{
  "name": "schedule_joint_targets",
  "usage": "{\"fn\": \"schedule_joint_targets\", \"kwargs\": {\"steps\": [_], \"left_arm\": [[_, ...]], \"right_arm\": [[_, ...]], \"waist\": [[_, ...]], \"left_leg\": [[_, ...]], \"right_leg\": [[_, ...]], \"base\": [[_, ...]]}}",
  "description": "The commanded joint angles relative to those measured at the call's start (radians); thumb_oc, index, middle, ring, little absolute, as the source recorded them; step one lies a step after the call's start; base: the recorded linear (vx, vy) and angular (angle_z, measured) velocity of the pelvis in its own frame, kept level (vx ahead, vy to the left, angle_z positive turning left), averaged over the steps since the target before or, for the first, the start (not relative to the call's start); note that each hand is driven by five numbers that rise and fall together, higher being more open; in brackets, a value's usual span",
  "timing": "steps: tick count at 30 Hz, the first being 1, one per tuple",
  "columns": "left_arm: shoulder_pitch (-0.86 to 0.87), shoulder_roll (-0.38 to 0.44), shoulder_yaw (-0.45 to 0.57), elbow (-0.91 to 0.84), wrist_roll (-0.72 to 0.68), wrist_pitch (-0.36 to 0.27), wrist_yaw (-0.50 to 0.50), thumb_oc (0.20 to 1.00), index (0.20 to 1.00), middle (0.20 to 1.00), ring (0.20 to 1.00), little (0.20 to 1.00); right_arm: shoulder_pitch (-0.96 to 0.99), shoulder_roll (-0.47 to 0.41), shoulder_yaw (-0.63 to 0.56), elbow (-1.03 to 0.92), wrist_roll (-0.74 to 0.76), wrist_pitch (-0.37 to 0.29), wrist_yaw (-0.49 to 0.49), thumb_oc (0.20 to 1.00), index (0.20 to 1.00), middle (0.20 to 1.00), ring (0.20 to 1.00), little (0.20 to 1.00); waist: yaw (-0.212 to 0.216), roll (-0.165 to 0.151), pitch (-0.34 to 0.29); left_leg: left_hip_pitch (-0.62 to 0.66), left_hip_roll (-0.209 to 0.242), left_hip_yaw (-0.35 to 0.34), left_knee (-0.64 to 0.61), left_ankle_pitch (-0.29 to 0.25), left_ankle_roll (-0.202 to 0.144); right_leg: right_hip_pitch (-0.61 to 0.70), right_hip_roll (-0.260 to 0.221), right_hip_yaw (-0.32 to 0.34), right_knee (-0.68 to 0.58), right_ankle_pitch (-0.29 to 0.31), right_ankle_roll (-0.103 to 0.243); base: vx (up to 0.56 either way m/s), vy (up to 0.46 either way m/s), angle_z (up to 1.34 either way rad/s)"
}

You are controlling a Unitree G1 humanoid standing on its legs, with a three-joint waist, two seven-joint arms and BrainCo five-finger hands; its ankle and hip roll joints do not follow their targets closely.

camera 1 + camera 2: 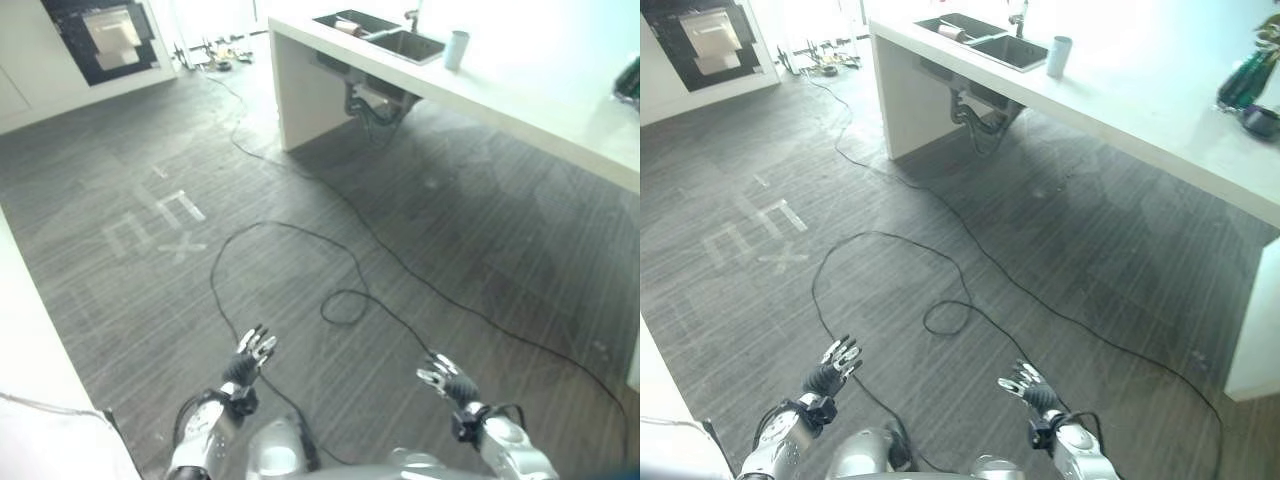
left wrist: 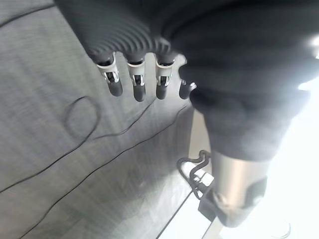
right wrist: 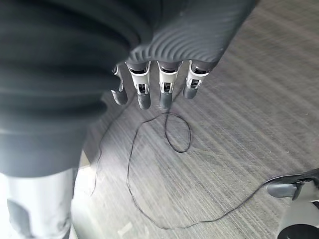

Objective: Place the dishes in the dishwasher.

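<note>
1. Sitting far ahead, the dishes wait at the sink (image 1: 985,42) set in the white table (image 1: 1160,120): a cup (image 1: 1058,56) stands just beside the basin and something small lies inside it.
2. A green bottle (image 1: 1246,80) and a dark bowl (image 1: 1260,120) rest further along the table.
3. No dishwasher is plainly recognisable; a dark wall unit (image 1: 705,40) stands well apart across the floor (image 1: 940,230).
4. Left hand (image 1: 255,355) and right hand (image 1: 445,380) hover low over the floor, fingers spread and holding nothing.
5. Best approach, I judge: walk up square to the table, stepping clear of the cable (image 1: 940,300), before reaching.
</note>
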Motion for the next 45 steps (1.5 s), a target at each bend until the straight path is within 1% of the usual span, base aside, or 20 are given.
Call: {"fn": "schedule_joint_targets", "kwargs": {"steps": [1,3,5,7,8,9,11,12,13,14,15,17,19,23,24,26,27,33,37,45], "left_arm": [[0.024,-0.013,-0.077,-0.093,0.027,-0.030,0.015,1.000,1.000,1.000,1.000,1.000],[0.020,-0.001,-0.080,-0.105,0.002,-0.039,0.014,1.000,1.000,1.000,1.000,1.000],[0.007,0.004,-0.083,-0.117,0.012,-0.024,0.007,1.000,1.000,1.000,1.000,1.000],[-0.012,0.002,-0.092,-0.126,0.026,-0.003,0.011,1.000,1.000,1.000,1.000,1.000],[-0.010,0.001,-0.101,-0.117,0.031,-0.018,0.004,1.000,1.000,1.000,1.000,1.000],[0.001,-0.001,-0.115,-0.104,0.039,-0.044,-0.010,1.000,1.000,1.000,1.000,1.000],[-0.001,-0.007,-0.134,-0.057,0.027,-0.062,-0.017,1.000,1.000,1.000,1.000,1.000],[0.006,-0.028,-0.139,-0.037,0.041,-0.062,-0.008,1.000,1.000,1.000,1.000,1.000],[0.007,-0.031,-0.139,-0.035,0.046,-0.062,-0.009,1.000,1.000,1.000,1.000,1.000],[0.011,-0.038,-0.134,-0.024,0.052,-0.067,-0.024,1.000,1.000,1.000,1.000,1.000],[0.017,-0.040,-0.131,-0.019,0.054,-0.074,-0.033,1.000,1.000,1.000,1.000,1.000],[0.032,-0.042,-0.111,-0.023,0.049,-0.068,-0.047,1.000,1.000,1.000,1.000,1.000],[0.028,-0.042,-0.102,-0.024,0.040,-0.058,-0.056,1.000,1.000,1.000,1.000,1.000],[0.015,-0.035,-0.113,-0.039,0.039,-0.053,-0.050,1.000,1.000,1.000,1.000,1.000],[0.014,-0.037,-0.121,-0.045,0.015,-0.047,-0.034,1.000,1.000,1.000,1.000,1.000],[0.013,-0.039,-0.116,-0.047,0.020,-0.048,-0.036,1.000,1.000,1.000,1.000,1.000],[0.011,-0.041,-0.113,-0.048,0.021,-0.047,-0.038,1.000,1.000,1.000,1.000,1.000],[0.016,-0.046,-0.099,-0.037,0.022,-0.045,-0.065,1.000,1.000,1.000,1.000,1.000],[-0.005,-0.040,-0.111,-0.022,0.058,-0.028,-0.078,1.000,1.000,1.000,1.000,1.000],[-0.039,0.002,-0.121,-0.021,0.081,-0.038,-0.046,1.000,1.000,1.000,1.000,1.000]], "right_arm": [[-0.027,0.004,-0.014,-0.016,-0.004,-0.040,-0.018,1.000,1.000,1.000,1.000,1.000],[-0.039,0.003,-0.006,-0.001,0.002,-0.052,-0.014,1.000,1.000,1.000,1.000,1.000],[-0.031,-0.010,-0.020,-0.008,0.014,-0.048,-0.009,1.000,1.000,1.000,1.000,1.000],[-0.015,-0.021,-0.041,-0.017,0.034,-0.046,0.004,1.000,1.000,1.000,1.000,1.000],[-0.004,-0.014,-0.057,-0.016,0.019,-0.059,0.019,1.000,1.000,1.000,1.000,1.000],[-0.003,-0.005,-0.066,-0.007,0.016,-0.079,0.017,1.000,1.000,1.000,1.000,1.000],[-0.017,-0.020,-0.065,0.015,0.048,-0.093,0.000,1.000,1.000,1.000,1.000,1.000],[-0.038,-0.054,-0.050,0.021,0.039,-0.080,0.008,1.000,1.000,1.000,1.000,1.000],[-0.040,-0.058,-0.049,0.021,0.042,-0.078,0.010,1.000,1.000,1.000,1.000,1.000],[-0.045,-0.075,-0.047,0.031,0.055,-0.081,0.021,1.000,1.000,1.000,1.000,1.000],[-0.047,-0.085,-0.047,0.037,0.057,-0.084,0.032,1.000,1.000,1.000,1.000,1.000],[-0.040,-0.098,-0.060,0.039,0.040,-0.081,0.057,1.000,1.000,1.000,1.000,1.000],[-0.039,-0.103,-0.065,0.041,0.040,-0.083,0.065,1.000,1.000,1.000,1.000,1.000],[-0.074,-0.095,-0.044,0.058,0.028,-0.078,0.064,1.000,1.000,1.000,1.000,1.000],[-0.073,-0.095,-0.031,0.042,0.024,-0.061,0.048,1.000,1.000,1.000,1.000,1.000],[-0.073,-0.095,-0.019,0.036,0.027,-0.060,0.041,1.000,1.000,1.000,1.000,1.000],[-0.063,-0.097,-0.014,0.031,0.024,-0.064,0.042,1.000,1.000,1.000,1.000,1.000],[-0.047,-0.106,-0.011,0.043,0.019,-0.068,0.035,1.000,1.000,1.000,1.000,1.000],[-0.025,-0.093,-0.030,0.065,0.048,-0.090,0.019,1.000,1.000,1.000,1.000,1.000],[-0.011,-0.045,-0.046,0.056,0.058,-0.100,0.001,1.000,1.000,1.000,1.000,1.000]], "waist": [[-0.003,0.084,-0.060],[-0.024,0.102,-0.042],[-0.044,0.109,-0.021],[-0.079,0.107,0.004],[-0.095,0.100,0.023],[-0.095,0.098,0.028],[-0.105,0.089,-0.003],[-0.118,0.100,-0.044],[-0.118,0.102,-0.048],[-0.119,0.107,-0.059],[-0.117,0.109,-0.060],[-0.101,0.103,-0.049],[-0.082,0.095,-0.028],[-0.060,0.087,-0.005],[-0.050,0.101,-0.004],[-0.042,0.113,-0.005],[-0.045,0.116,0.000],[-0.050,0.122,0.005],[-0.052,0.118,-0.012],[-0.051,0.123,-0.038]], "left_leg": [[0.046,-0.033,-0.095,-0.288,0.082,-0.059],[0.098,-0.028,-0.104,-0.311,0.080,-0.068],[0.145,-0.023,-0.146,-0.319,0.077,-0.089],[0.208,-0.022,-0.173,-0.326,0.041,-0.091],[0.253,-0.026,-0.180,-0.313,-0.027,-0.078],[0.267,-0.028,-0.186,-0.274,-0.075,-0.072],[0.279,-0.033,-0.213,-0.146,-0.151,-0.074],[0.320,0.006,-0.178,0.001,-0.146,-0.128],[0.319,0.013,-0.176,0.017,-0.134,-0.137],[0.288,0.060,-0.171,0.183,-0.031,-0.188],[0.261,0.081,-0.172,0.256,0.008,-0.208],[0.136,0.141,-0.178,0.455,0.091,-0.234],[0.015,0.144,-0.217,0.512,0.093,-0.218],[-0.012,0.122,-0.167,0.142,0.115,-0.194],[-0.012,0.114,-0.211,-0.091,0.195,-0.214],[-0.017,0.149,-0.225,-0.198,0.257,-0.223],[-0.009,0.199,-0.218,-0.271,0.284,-0.239],[0.026,0.241,-0.252,-0.261,0.266,-0.249],[0.066,0.189,-0.230,-0.255,0.184,-0.220],[0.125,0.062,-0.250,-0.309,0.118,-0.135]], "right_leg": [[-0.037,0.049,0.016,0.092,0.238,0.086],[-0.127,0.061,-0.005,-0.017,0.164,0.043],[-0.140,0.076,-0.014,-0.266,0.149,0.003],[-0.205,0.038,-0.002,-0.514,0.273,0.031],[-0.289,-0.023,0.023,-0.590,0.394,0.081],[-0.305,-0.040,0.024,-0.578,0.398,0.089],[-0.277,0.003,0.043,-0.532,0.343,0.056],[-0.247,0.056,0.020,-0.513,0.271,-0.015],[-0.243,0.063,0.017,-0.514,0.266,-0.022],[-0.214,0.098,0.010,-0.519,0.224,-0.067],[-0.193,0.113,0.005,-0.520,0.202,-0.089],[-0.125,0.131,-0.009,-0.534,0.165,-0.137],[-0.067,0.136,-0.004,-0.556,0.161,-0.148],[0.024,0.148,0.024,-0.622,0.147,-0.126],[0.040,0.152,0.039,-0.622,0.137,-0.114],[0.036,0.159,0.042,-0.620,0.138,-0.118],[0.037,0.147,0.040,-0.601,0.120,-0.113],[0.028,0.133,0.046,-0.530,0.067,-0.111],[0.037,0.097,0.020,-0.489,0.050,-0.096],[-0.011,0.062,0.049,-0.374,0.075,-0.042]], "base": [[0.25,0.156,0.48],[0.31,-0.027,0.25],[0.34,-0.191,0.18],[0.42,-0.262,1.14],[0.56,-0.344,1.42],[0.75,-0.510,0.85],[0.81,-0.577,0.60],[0.65,-0.436,0.73],[0.55,-0.425,0.95],[0.31,-0.287,0.84],[0.37,-0.349,0.20],[0.28,-0.297,-0.66],[0.22,-0.163,-0.52],[0.26,0.063,-0.97],[0.34,0.177,-1.33],[0.28,0.159,-1.21],[0.32,0.182,-1.54],[0.30,0.229,-0.39],[0.32,0.347,0.71],[0.17,0.245,0.09]]}}
